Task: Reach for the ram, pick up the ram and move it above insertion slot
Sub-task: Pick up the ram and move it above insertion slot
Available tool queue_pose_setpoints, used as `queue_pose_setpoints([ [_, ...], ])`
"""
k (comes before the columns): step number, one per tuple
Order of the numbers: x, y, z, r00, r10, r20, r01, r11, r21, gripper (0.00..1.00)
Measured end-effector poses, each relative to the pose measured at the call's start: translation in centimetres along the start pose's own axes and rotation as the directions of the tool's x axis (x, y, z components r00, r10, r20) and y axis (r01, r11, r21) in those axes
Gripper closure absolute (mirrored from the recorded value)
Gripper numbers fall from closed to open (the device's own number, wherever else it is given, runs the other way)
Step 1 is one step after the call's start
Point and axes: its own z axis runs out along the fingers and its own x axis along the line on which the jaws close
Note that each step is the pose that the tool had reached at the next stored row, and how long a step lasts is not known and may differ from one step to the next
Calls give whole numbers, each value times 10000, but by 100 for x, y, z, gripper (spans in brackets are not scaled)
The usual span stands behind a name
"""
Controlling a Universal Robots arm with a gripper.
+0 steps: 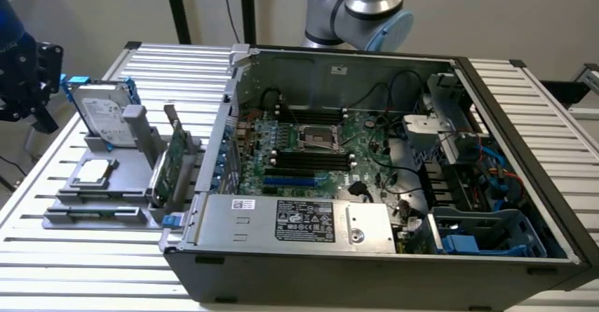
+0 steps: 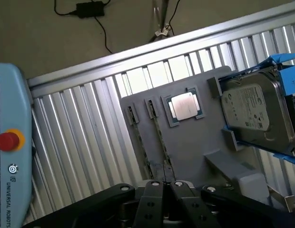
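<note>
Hand [image 1: 43, 121]'s basically pinched narrow, up by the tabletop [image 1: 103, 264]'s left edge in the exterior view; both ram sticks [image 2: 161, 135] are sitting in the gray tray [image 2: 197, 137].

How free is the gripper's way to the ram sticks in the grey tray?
Probably yes, with care: the gripper looks shut and empty, and nothing covers the ram sticks' top edges. The green circuit card stands at their end, so side room may be tight.
</note>
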Motion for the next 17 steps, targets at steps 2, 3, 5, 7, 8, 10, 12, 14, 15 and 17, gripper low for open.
queue_pose_setpoints([
  [2, 0, 0, 4, 9994, -354, -7, 354, 9994, 15, 89],
  [3, 0, 0, 5, 9986, -533, -11, 533, 9986, 23, 89],
  [5, 0, 0, 9, 9959, -908, -19, 908, 9959, 40, 89],
  [7, 0, 0, 13, 9919, -1266, -27, 1266, 9919, 56, 89],
  [8, 0, 0, 15, 9895, -1443, -32, 1443, 9895, 65, 89],
  [10, 0, 0, 19, 9836, -1804, -40, 1804, 9836, 82, 89],
  [12, 0, 0, 23, 9762, -2167, -50, 2167, 9762, 99, 89],
  [14, 0, -1, 27, 9678, -2517, -60, 2518, 9677, 115, 89],
  [15, 0, -1, 29, 9631, -2690, -65, 2691, 9630, 123, 89],
  [17, 0, -1, 33, 9528, -3035, -76, 3035, 9527, 140, 89],
])
